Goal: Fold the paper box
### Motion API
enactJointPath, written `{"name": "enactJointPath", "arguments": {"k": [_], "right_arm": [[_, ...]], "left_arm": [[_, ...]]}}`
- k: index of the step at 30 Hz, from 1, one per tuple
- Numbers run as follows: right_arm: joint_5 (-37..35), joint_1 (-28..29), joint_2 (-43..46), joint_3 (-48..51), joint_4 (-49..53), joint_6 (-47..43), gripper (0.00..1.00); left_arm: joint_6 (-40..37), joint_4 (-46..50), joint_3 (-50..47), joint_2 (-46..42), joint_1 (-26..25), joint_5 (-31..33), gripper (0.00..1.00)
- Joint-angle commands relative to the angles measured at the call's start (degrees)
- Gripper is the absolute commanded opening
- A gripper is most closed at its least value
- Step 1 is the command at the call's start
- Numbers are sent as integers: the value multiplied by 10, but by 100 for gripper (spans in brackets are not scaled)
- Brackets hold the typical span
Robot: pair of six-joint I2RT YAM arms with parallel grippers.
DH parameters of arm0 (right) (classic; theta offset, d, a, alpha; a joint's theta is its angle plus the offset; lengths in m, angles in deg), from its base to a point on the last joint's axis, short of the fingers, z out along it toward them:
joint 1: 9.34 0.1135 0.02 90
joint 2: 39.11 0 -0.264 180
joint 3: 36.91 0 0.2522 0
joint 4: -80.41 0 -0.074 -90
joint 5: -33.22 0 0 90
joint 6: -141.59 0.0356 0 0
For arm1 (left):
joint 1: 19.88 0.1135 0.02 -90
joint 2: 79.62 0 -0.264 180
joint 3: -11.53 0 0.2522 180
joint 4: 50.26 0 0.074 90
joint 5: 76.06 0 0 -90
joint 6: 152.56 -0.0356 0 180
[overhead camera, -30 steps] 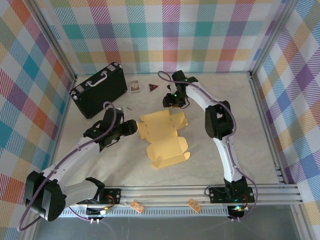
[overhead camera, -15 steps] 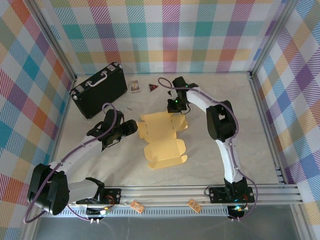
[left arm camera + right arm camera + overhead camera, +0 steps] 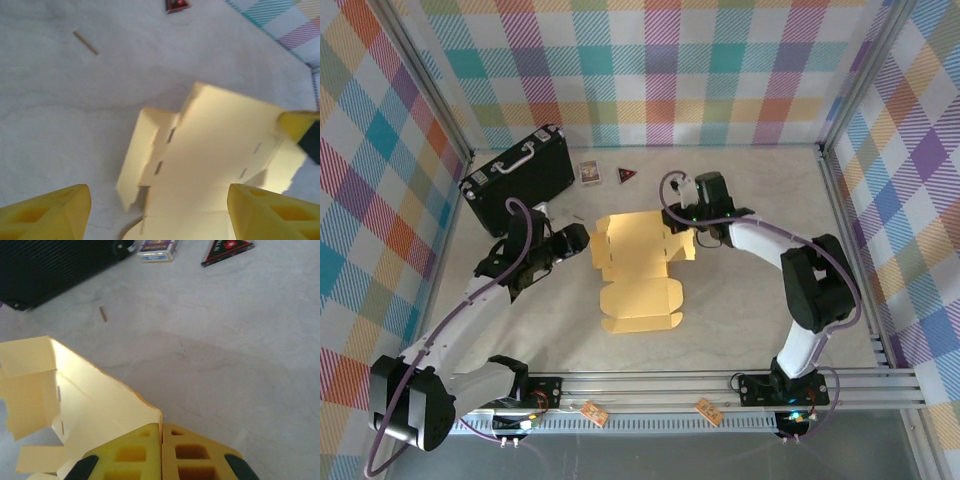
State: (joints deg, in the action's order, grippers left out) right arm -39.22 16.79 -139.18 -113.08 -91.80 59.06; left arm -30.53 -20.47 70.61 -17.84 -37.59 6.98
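The paper box (image 3: 635, 268) lies mid-table as a mostly flat mustard-yellow sheet, with its far panel standing up off the surface.

Right gripper (image 3: 161, 440) — jaws closed tight, with the raised panel's edge pinched between the yellow fingers at the sheet's far right corner.

Left gripper (image 3: 157, 200) — jaws wide apart and holding nothing, high above the table near the sheet's left edge. Contact with the sheet cannot be determined.

On the table (image 3: 740, 300) beyond the sheet are a black case (image 3: 517, 178) at far left, a small card pack (image 3: 588, 172), a dark triangular item (image 3: 627, 176) and a thin stick (image 3: 86, 43). All lie apart from the sheet.
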Motion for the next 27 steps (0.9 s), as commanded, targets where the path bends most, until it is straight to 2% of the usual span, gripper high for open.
{"name": "enactJointPath", "arguments": {"k": [1,7,15,20,22,24,27], "right_arm": [[30,14,28,68,-159,-46,5],[20,32,80,197,-323,-64,5],[22,46,108,288,-456,-80,5],[30,53,122,314,-493,-103,5],[31,54,129,323,-504,-122,5],[31,55,135,332,-523,-126,5],[40,55,138,344,-548,-158,5]], "left_arm": [[-19,30,37,-16,7,-35,72],[-11,36,34,-54,7,-57,72],[-1,50,2,-85,6,-91,73],[-85,166,116,-4,5,-130,72],[-142,224,177,29,-2,-143,72],[-208,270,226,55,-12,-120,74],[-310,281,256,76,-22,-121,76]]}}
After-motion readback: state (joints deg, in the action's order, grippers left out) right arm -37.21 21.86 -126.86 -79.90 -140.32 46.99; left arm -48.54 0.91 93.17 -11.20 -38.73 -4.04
